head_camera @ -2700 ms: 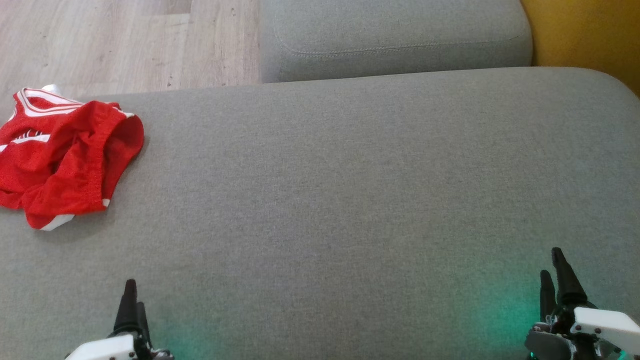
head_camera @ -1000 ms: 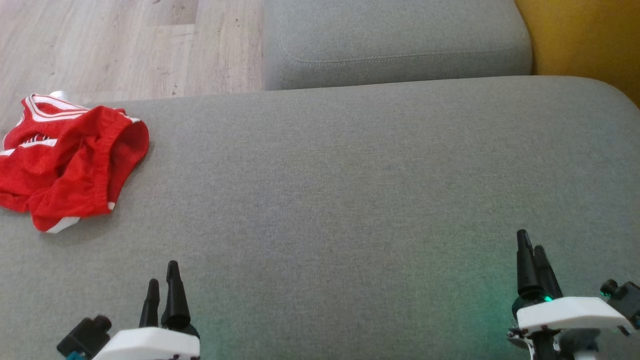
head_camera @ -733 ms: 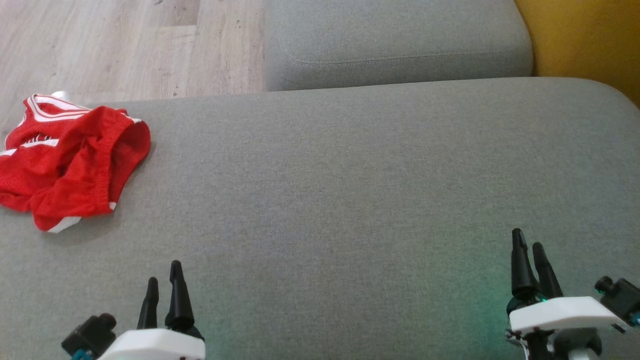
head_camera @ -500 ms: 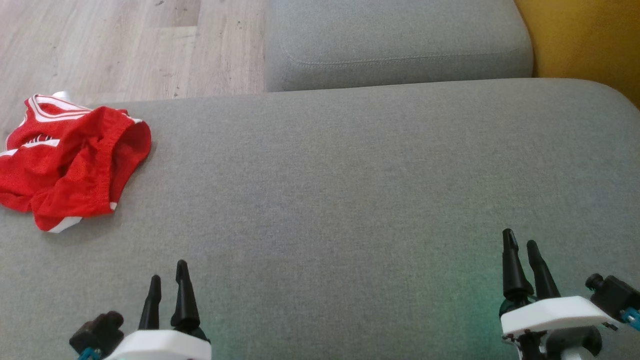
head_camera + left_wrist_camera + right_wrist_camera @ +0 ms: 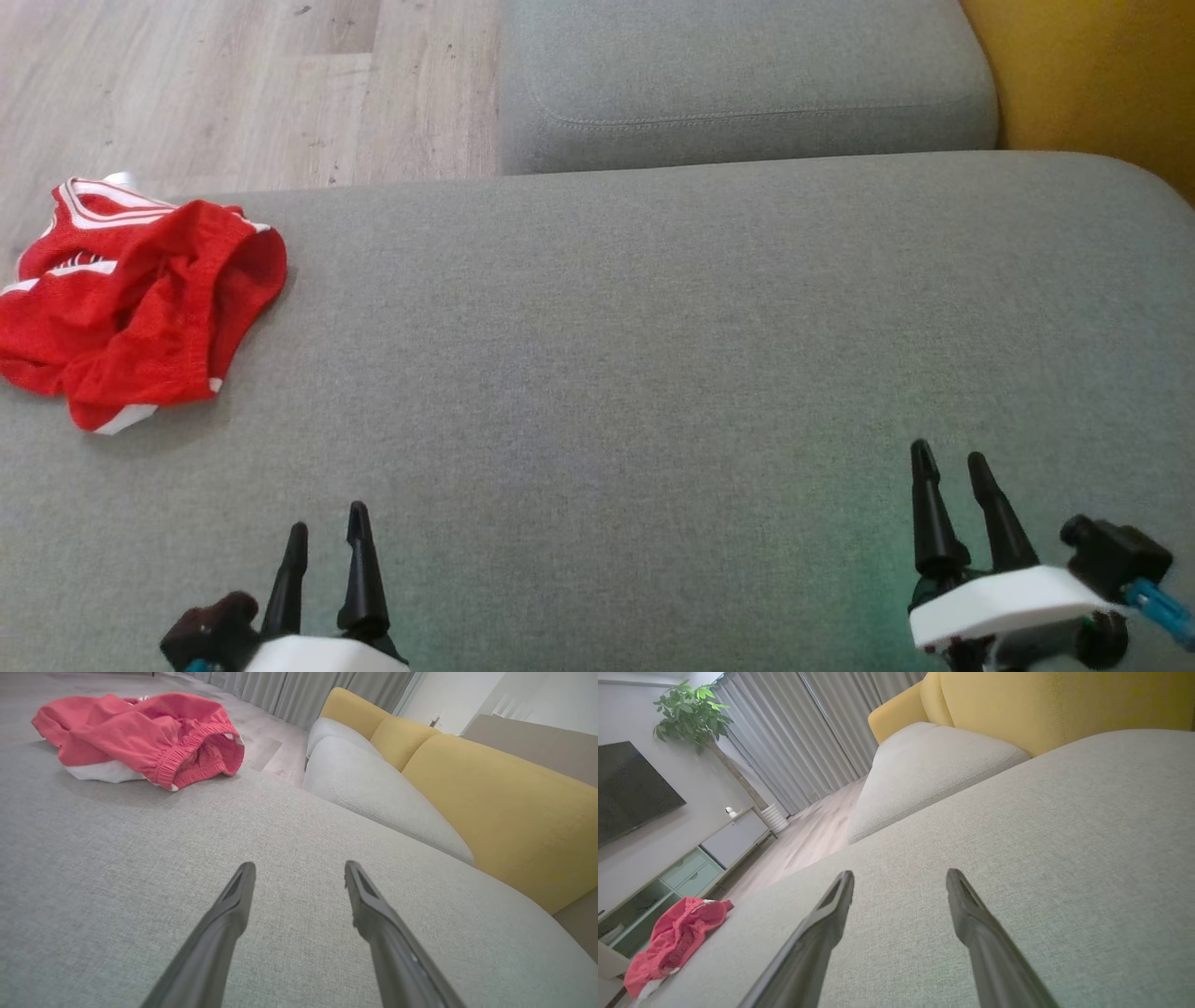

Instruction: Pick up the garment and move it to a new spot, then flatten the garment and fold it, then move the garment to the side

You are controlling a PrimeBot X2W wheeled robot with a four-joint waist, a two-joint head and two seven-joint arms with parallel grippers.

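The garment [image 5: 131,303] is a crumpled red piece with white trim, lying at the far left edge of the grey cushion [image 5: 653,355]. In the left wrist view the garment [image 5: 140,742] lies ahead and to the left of my fingers, well apart from them. My left gripper [image 5: 327,527] hovers open near the front left of the cushion with nothing between its fingers [image 5: 233,905]. At the front right, my right gripper [image 5: 950,459] is open too and holds nothing. The right wrist view catches the garment [image 5: 675,938] far off at the lower left.
A second grey cushion [image 5: 738,75] lies behind the big one, with a yellow backrest [image 5: 1092,75] at the right. Wooden floor [image 5: 233,84] shows at the upper left. A TV [image 5: 626,788], low cabinet [image 5: 728,835] and potted plant [image 5: 691,714] stand across the room.
Both arms have shifted: the left gripper moved right and lower in the head view, the right gripper moved left. Both stayed open. The garment has not moved; the camera drifted slightly.
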